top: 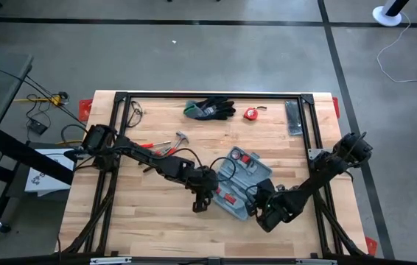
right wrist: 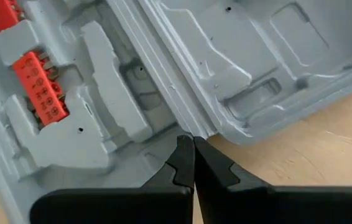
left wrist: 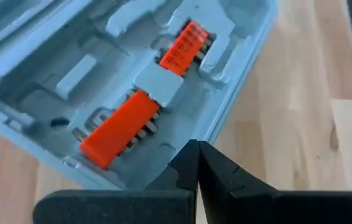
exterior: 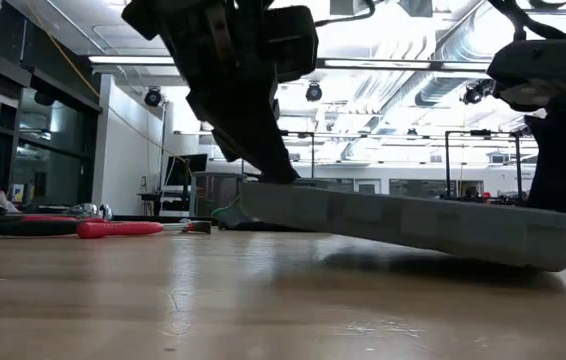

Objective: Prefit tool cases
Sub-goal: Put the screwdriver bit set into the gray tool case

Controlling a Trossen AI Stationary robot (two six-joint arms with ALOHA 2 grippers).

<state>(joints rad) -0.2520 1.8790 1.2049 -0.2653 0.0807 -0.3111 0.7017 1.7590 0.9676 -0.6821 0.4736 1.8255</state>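
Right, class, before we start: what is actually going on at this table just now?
Two robot arms are working on an open grey-blue tool case near the middle of the wooden table. The left gripper and the right gripper are both shut, each at an edge of the case. One end of the case is tilted up off the table. Orange bit holders sit in its recesses. Red-handled tools lie nearby.

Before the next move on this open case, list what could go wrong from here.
1. The tool case sits tilted in the low view, one end raised off the table; it could drop or slide.
2. The left gripper and right gripper, both shut, sit at the case's edges; a push could skid it rather than seat it.
3. The orange bit holders sit in their recesses; a jolt might shake them loose.
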